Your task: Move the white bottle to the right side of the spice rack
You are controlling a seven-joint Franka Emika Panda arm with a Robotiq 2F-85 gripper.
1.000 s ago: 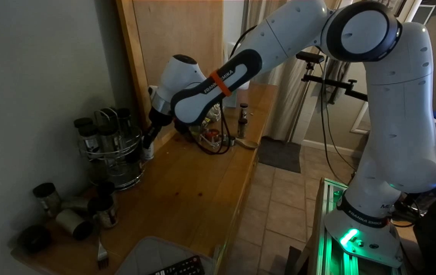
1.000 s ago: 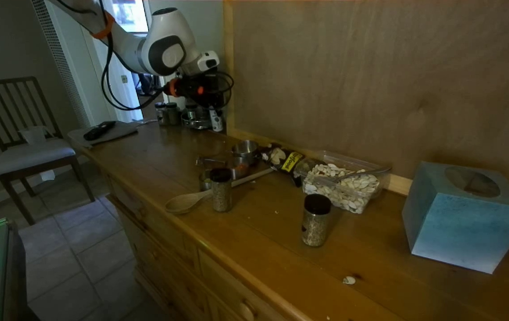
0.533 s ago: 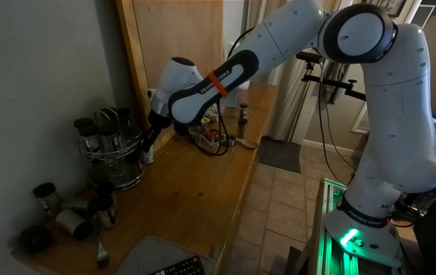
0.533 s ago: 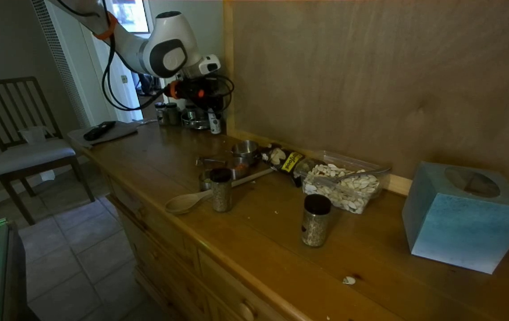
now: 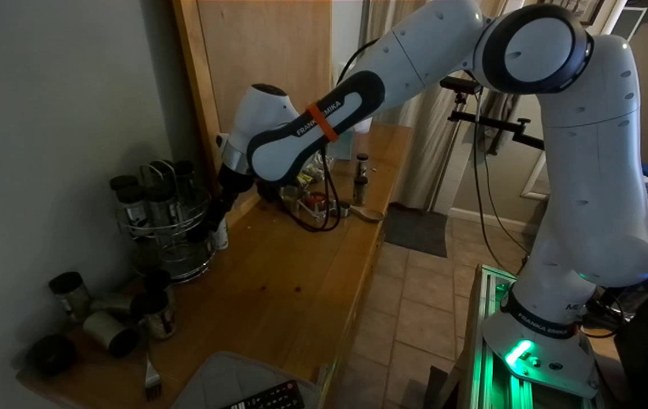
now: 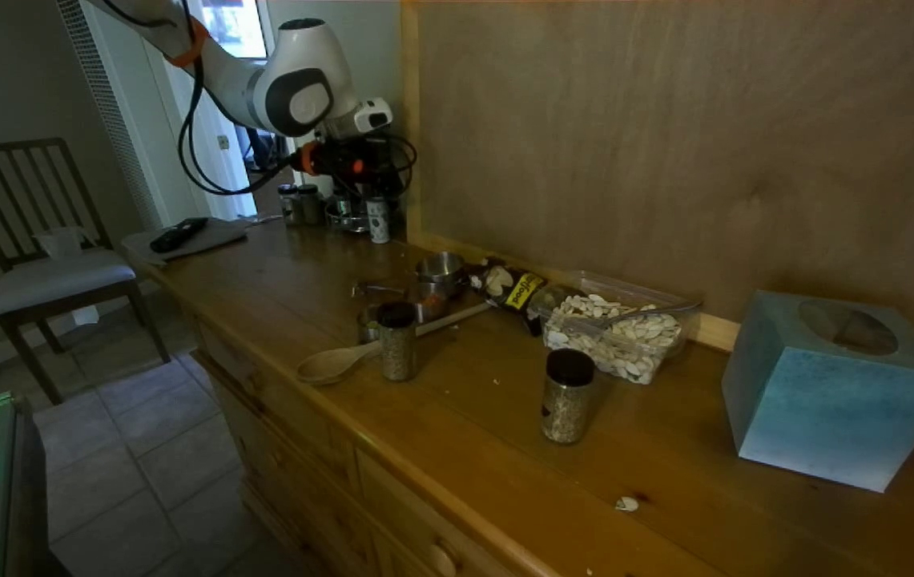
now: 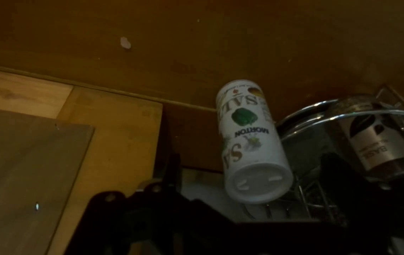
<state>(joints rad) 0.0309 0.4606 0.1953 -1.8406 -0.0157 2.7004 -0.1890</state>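
The white bottle (image 7: 249,131), a printed salt shaker, stands on the wooden counter close beside the spice rack (image 7: 364,112). My gripper (image 7: 252,156) is open around it, with a visible gap between the bottle and each dark finger (image 7: 333,168). In both exterior views the bottle (image 5: 221,236) (image 6: 378,220) looks upright, its top hidden by the gripper. The round wire rack (image 5: 187,277) holds dark-lidded glass jars; in the wrist view a basil jar (image 7: 379,141) sits inside its ring, near the right finger.
A wooden panel (image 6: 665,144) rises behind the counter. Loose jars (image 5: 158,318) and a fork (image 5: 152,375) lie near the rack. Measuring cups (image 6: 440,272), a wooden spoon (image 6: 336,363), two jars, a seed tub (image 6: 617,336) and a blue tissue box (image 6: 833,401) stand farther along.
My gripper has gone from shut on the bottle to open. The bottle has come down from a slight tilt to upright on the counter, shifting a little toward the rack.
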